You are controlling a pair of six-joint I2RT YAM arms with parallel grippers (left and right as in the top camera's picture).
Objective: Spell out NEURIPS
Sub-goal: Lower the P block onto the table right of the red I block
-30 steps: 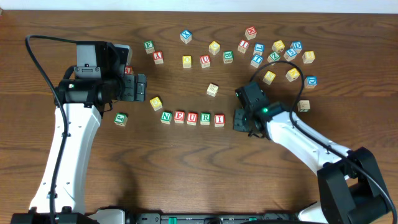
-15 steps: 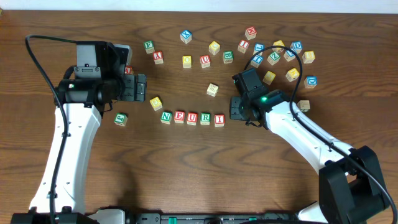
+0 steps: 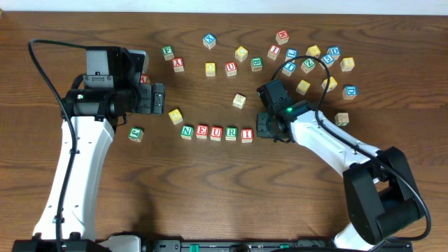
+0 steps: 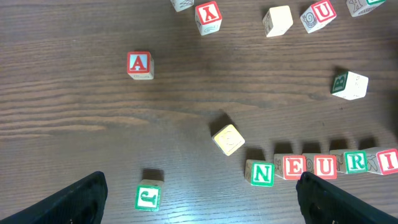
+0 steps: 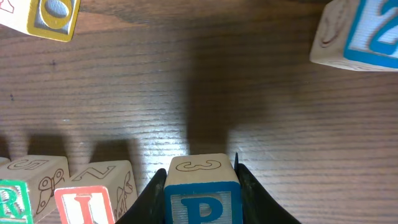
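- Presently, five small wooden alphabet cubes are sitting side by side in a row near the middle of the dark wooden table (image 3: pixel 210 196). From left to right they are reading N, E, U, R, I: the green N cube (image 3: pixel 187 131), the red E cube (image 3: pixel 201 131), the red U cube (image 3: pixel 216 132), the green R cube (image 3: pixel 231 133) and the red I cube (image 3: pixel 246 134).
- The right gripper (image 3: pixel 264 130) is hanging just right of the red I cube, at the end of the row.
- Its dark fingers (image 5: pixel 249 193) are pinching the blue P cube (image 5: pixel 202 193) by two opposite sides. The blue P is facing the wrist camera and a faint curl is showing on the top face.
- Whether that cube is touching the table I cannot tell.
- The left gripper (image 3: pixel 159 99) is hovering up and left of the row with its jaws spread wide.
- A yellow-faced wooden cube (image 3: pixel 175 116) is lying turned at an angle, just up and left of the green N cube and apart from it. Its marking is too faint to read.
- Farther left, a cube with what looks like a green J (image 3: pixel 136 134) is sitting alone.
- In the left wrist view a red A cube (image 4: pixel 138 65), a red Y cube (image 4: pixel 208 17) and a second, loose red U cube (image 4: pixel 314 15) are lying well apart from the row.
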